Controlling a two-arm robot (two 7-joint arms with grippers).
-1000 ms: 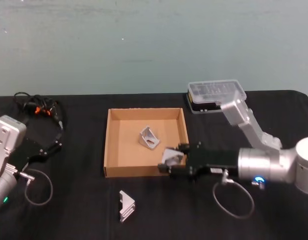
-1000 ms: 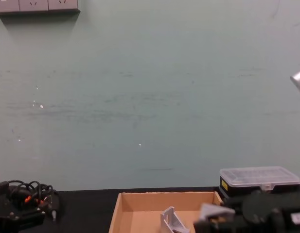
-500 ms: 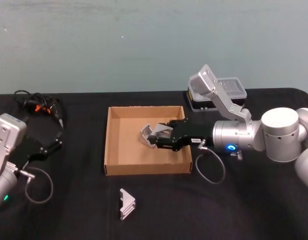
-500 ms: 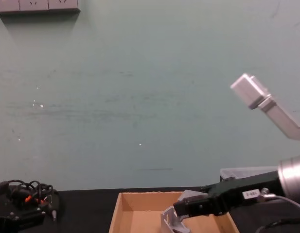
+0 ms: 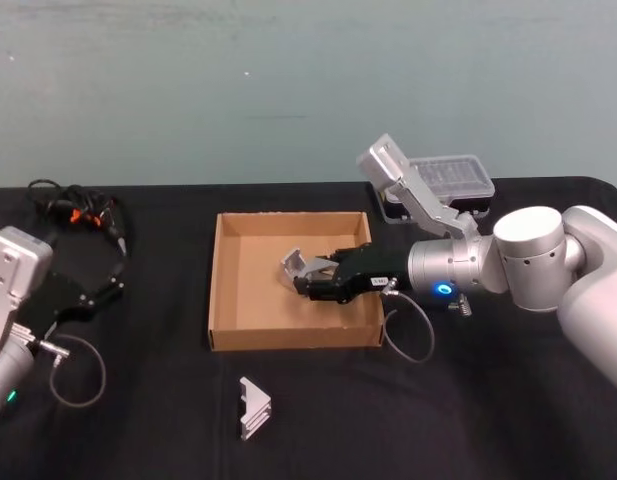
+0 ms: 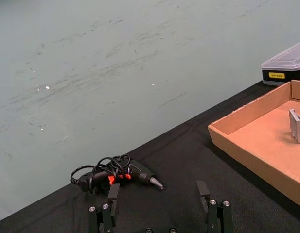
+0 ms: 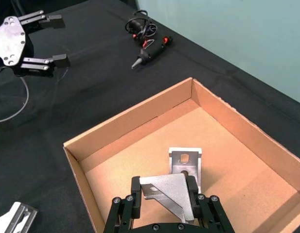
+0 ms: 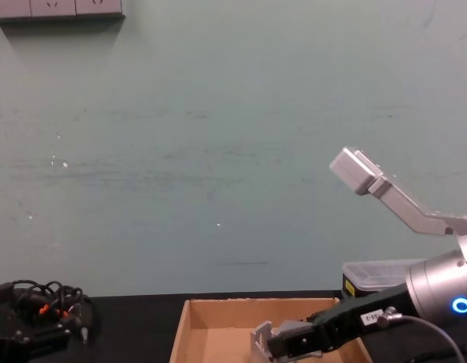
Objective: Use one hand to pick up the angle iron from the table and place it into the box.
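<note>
My right gripper [image 5: 316, 279] reaches in from the right over the cardboard box [image 5: 219, 290] and is shut on a silver angle iron [image 7: 163, 187]. It holds the piece just above the box floor, near the middle. Another angle iron [image 7: 185, 164] stands on the box floor just beyond the held one. A third angle iron [image 5: 253, 409] lies on the black table [image 5: 168, 420] in front of the box. My left gripper [image 6: 159, 209] is parked at the table's left side, open with nothing between its fingers.
A black tool with coiled cable [image 5: 76, 214] lies at the back left of the table. A small black case with a clear lid [image 5: 448, 180] sits behind the box at the right. A loose grey cable loop [image 5: 406, 335] hangs from my right wrist beside the box's right wall.
My right gripper has carried the angle iron from the box's near right corner down and leftward to over the middle of the box. The left arm has not moved.
</note>
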